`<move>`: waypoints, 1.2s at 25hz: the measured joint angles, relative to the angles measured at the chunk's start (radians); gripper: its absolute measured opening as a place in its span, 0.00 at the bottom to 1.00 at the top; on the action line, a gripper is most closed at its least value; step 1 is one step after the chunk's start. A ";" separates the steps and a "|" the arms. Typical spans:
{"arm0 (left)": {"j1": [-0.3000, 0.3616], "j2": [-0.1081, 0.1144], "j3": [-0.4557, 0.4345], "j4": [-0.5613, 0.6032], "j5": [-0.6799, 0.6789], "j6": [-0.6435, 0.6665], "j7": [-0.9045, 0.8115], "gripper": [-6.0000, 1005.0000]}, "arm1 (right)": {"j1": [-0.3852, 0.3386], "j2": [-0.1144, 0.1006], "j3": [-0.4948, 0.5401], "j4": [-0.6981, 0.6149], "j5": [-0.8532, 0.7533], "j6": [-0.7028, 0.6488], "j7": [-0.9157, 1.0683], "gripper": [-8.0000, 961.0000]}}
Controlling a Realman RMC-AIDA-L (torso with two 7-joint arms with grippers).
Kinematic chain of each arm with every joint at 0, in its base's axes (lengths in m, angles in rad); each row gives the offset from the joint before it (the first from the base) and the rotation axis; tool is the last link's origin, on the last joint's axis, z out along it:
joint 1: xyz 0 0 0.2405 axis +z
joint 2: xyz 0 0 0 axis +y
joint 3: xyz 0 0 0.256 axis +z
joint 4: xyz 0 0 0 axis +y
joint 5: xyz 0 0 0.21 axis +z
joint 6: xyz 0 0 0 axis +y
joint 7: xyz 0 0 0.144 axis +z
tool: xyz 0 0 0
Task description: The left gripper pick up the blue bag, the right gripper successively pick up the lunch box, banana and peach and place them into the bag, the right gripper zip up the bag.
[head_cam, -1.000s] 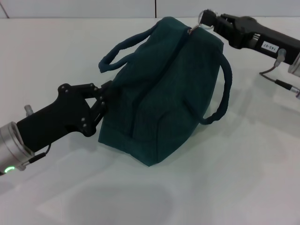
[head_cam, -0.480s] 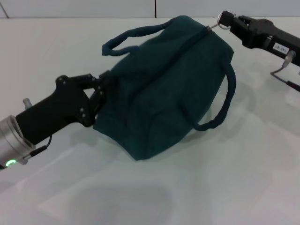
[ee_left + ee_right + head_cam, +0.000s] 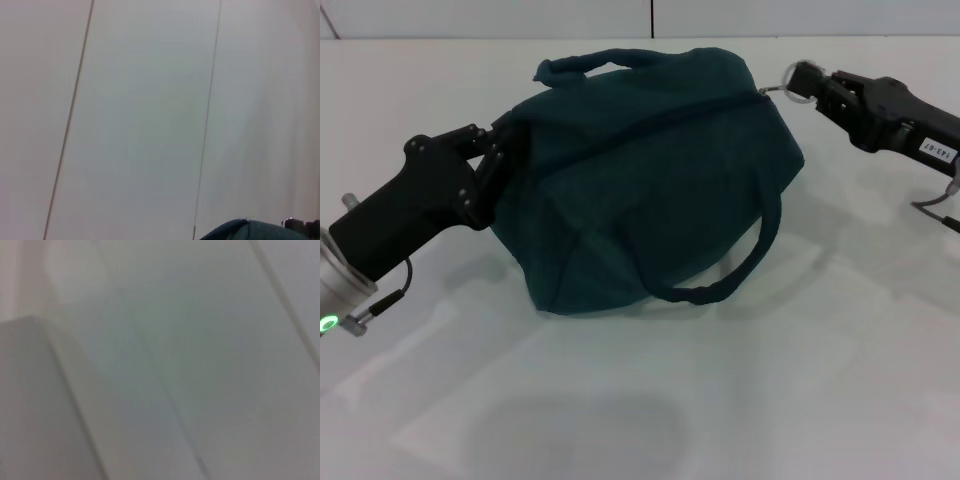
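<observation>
The dark teal blue bag [image 3: 640,180] lies bulging on the white table in the head view, its zipper line running along the top towards the right. My left gripper [image 3: 498,150] is shut on the fabric at the bag's left end. My right gripper [image 3: 804,80] is shut on the metal ring pull [image 3: 794,84] at the bag's right end. One loop handle [image 3: 730,270] droops at the front, the other [image 3: 578,67] lies at the back. A corner of the blue bag [image 3: 250,231] shows in the left wrist view. The lunch box, banana and peach are out of view.
Bare white table [image 3: 800,380] surrounds the bag on all sides. A grey wall with a seam [image 3: 651,18] runs behind the table. A thin cable [image 3: 938,205] hangs off the right arm. The right wrist view shows only pale blank surfaces.
The bag has shifted left and turned more level across the head view. My left gripper has risen and moved left with the bag's end. My right gripper has moved down and right with the ring pull.
</observation>
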 joint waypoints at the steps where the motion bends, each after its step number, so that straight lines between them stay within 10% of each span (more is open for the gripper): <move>1: -0.001 0.000 0.000 0.000 0.001 -0.006 -0.001 0.06 | -0.001 0.000 0.002 0.003 0.000 0.037 0.000 0.02; 15: 0.003 -0.010 0.000 0.000 0.003 -0.021 -0.006 0.06 | 0.004 0.002 -0.013 0.021 -0.058 0.305 -0.014 0.02; 30: -0.002 -0.013 0.004 0.000 0.005 -0.021 -0.020 0.08 | 0.033 0.005 -0.030 0.081 -0.043 0.248 -0.051 0.02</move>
